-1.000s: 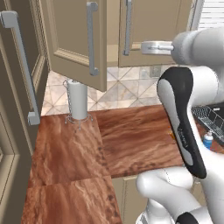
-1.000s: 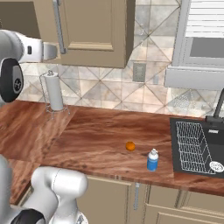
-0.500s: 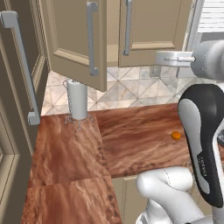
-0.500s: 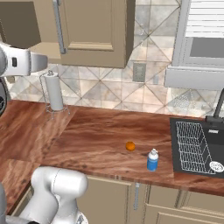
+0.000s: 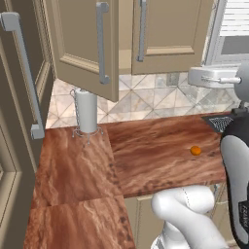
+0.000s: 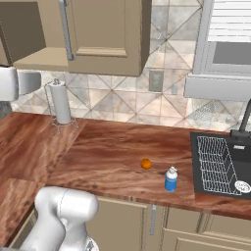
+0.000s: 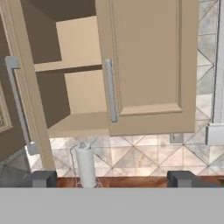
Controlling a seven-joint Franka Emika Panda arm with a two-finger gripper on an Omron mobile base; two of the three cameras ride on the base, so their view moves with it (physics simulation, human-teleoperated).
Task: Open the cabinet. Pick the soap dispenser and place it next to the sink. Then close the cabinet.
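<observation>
The gripper [image 7: 112, 177] hangs with fingers spread wide, holding nothing, facing the cabinet [image 7: 144, 65], whose left door stands ajar. Well below, the soap dispenser [image 6: 170, 179] stands beside the sink [image 6: 220, 164].

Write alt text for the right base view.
A blue soap dispenser stands on the wooden counter between a small orange ball and the dark sink. Above, the beige cabinet has its left door open, with a paper towel roll below.

Both base views overlook the counter [image 5: 146, 151] from behind (opposite sides); hand view faces the cabinet [image 7: 144, 65].
</observation>
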